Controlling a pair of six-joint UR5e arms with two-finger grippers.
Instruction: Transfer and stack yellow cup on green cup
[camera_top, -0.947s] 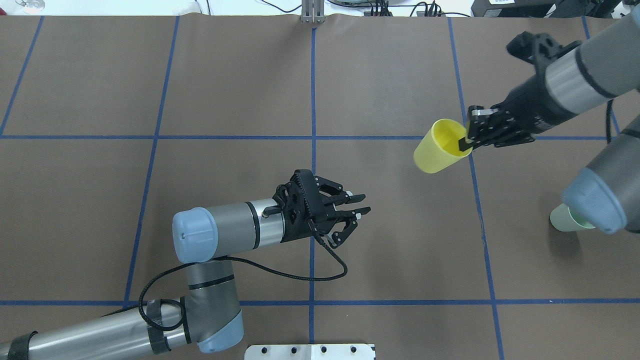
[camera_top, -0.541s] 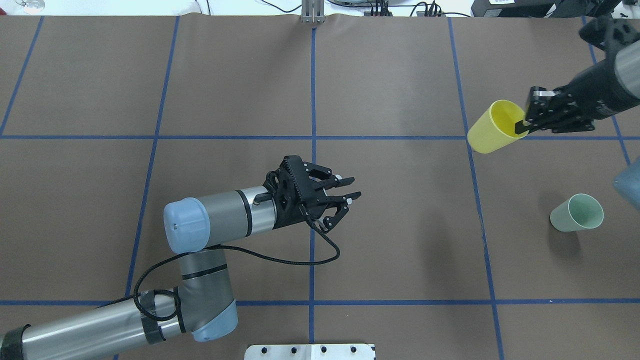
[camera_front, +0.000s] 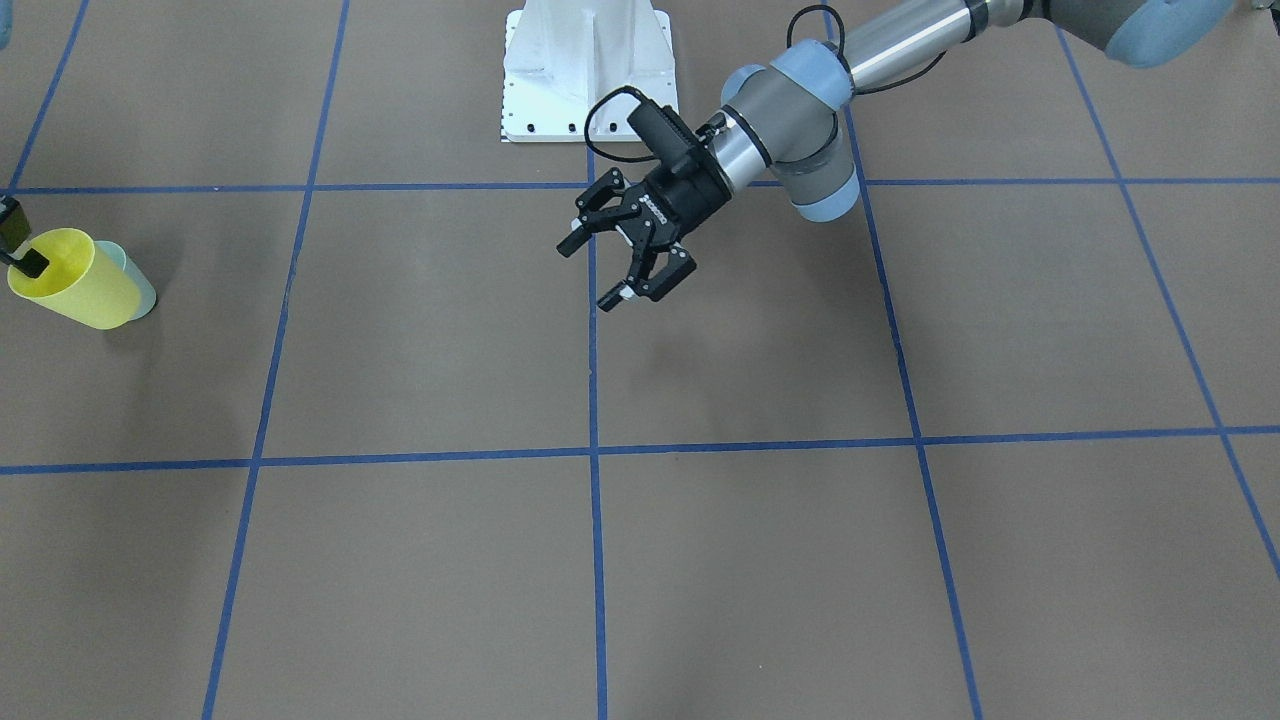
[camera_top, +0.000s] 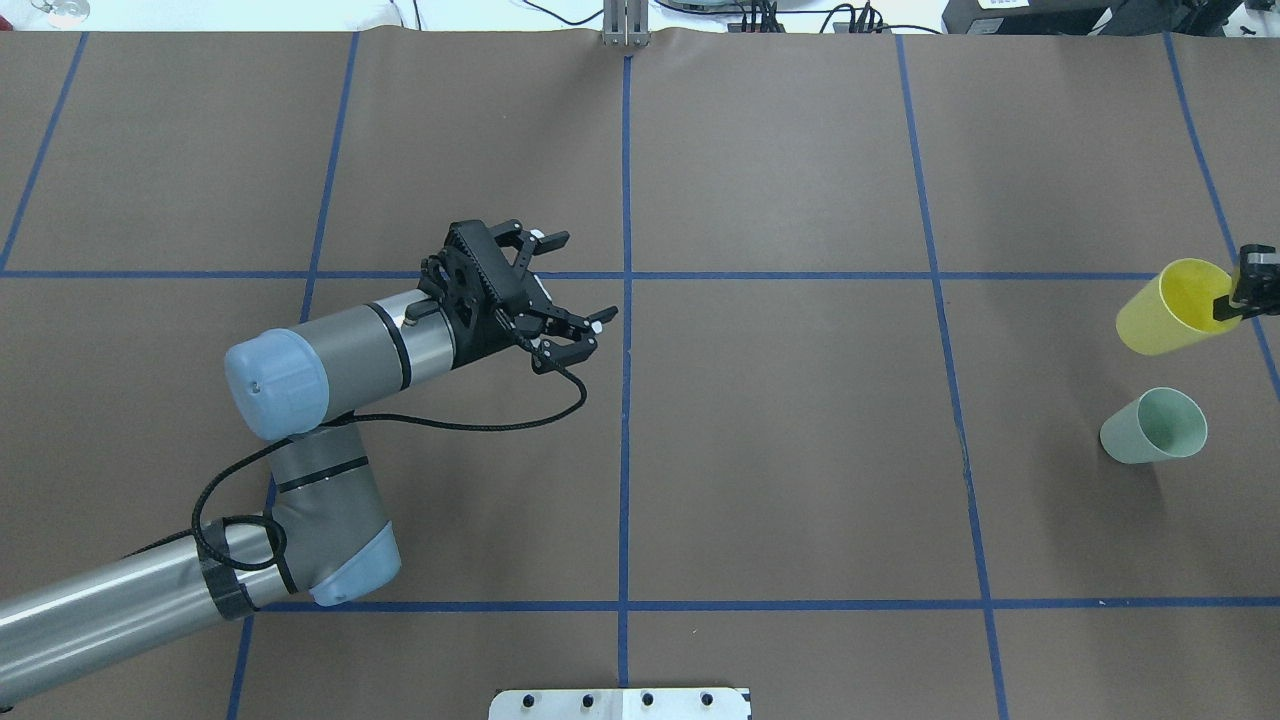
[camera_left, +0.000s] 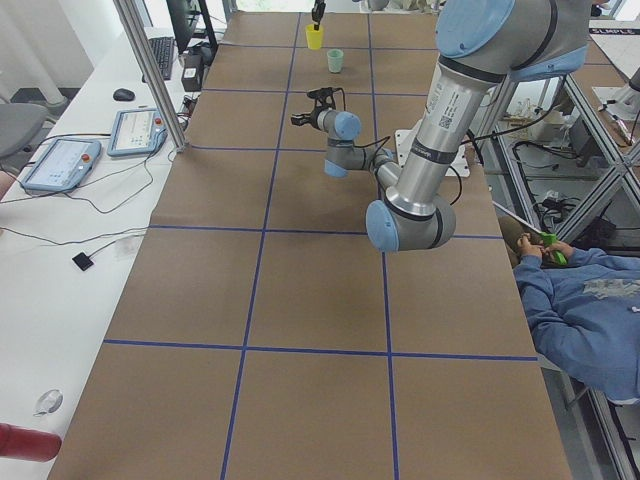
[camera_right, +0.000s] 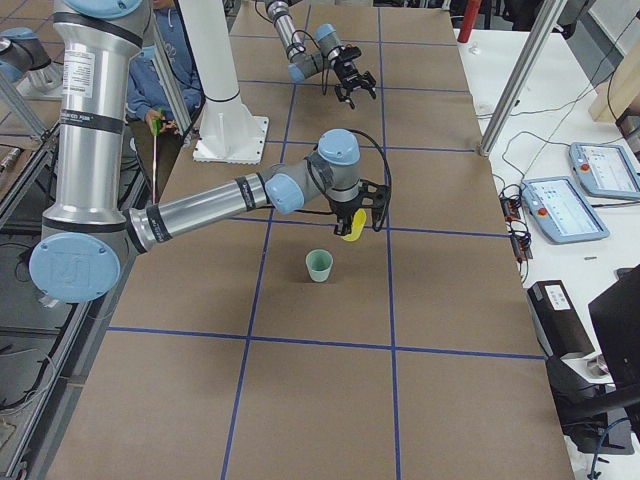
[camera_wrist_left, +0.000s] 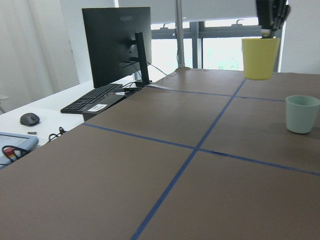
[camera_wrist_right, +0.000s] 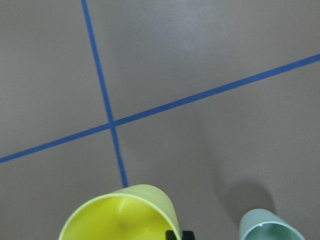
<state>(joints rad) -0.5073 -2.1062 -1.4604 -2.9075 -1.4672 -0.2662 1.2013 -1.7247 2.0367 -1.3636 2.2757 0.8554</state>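
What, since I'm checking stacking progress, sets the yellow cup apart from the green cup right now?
Colour: the yellow cup is bright yellow, the green cup pale mint.
Support: the yellow cup hangs clear of the table, its rim pinched by the right gripper; the green cup stands free on the table.
Place: the yellow cup is beside the green cup, not above it.
Both are upright, handleless tapered tumblers of like size.

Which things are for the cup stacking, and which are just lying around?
For the job: yellow cup, held by the right gripper; green cup, standing on the table.
Just lying about: monitor, keyboard, mouse, all on the side desk.
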